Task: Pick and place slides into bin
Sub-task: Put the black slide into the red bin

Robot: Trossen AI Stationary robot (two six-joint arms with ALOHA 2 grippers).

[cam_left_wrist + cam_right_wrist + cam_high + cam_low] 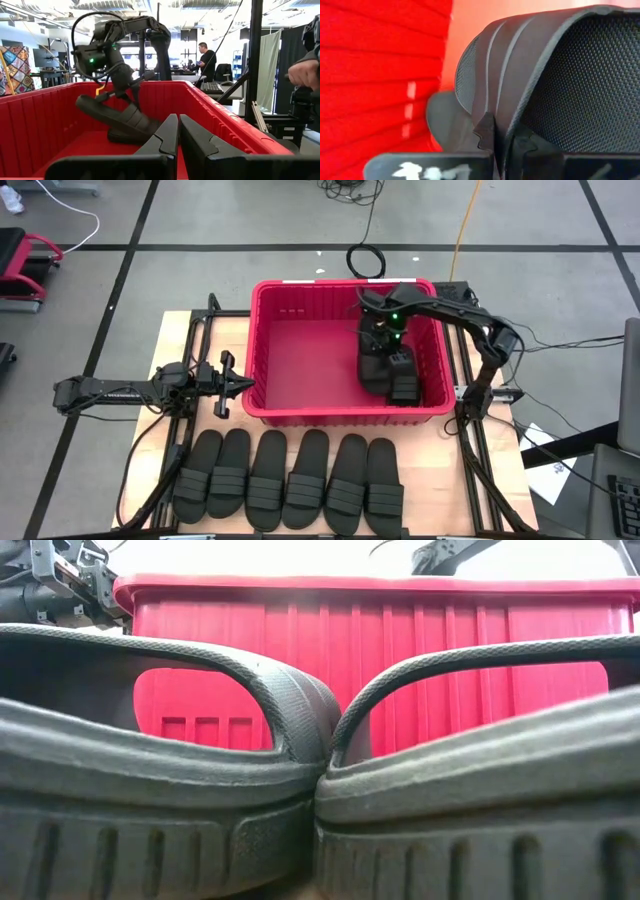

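Six slides in row, two in bin, right claw gripping one

Both arms are dark, slim and jointed, with black cables looping along them. The right arm shows a small green light at its wrist. Each gripper, such as the left gripper, has two flat black fingers with stepped inner edges.

The bin's left half lies bare; slides and the right end effector crowd its right.
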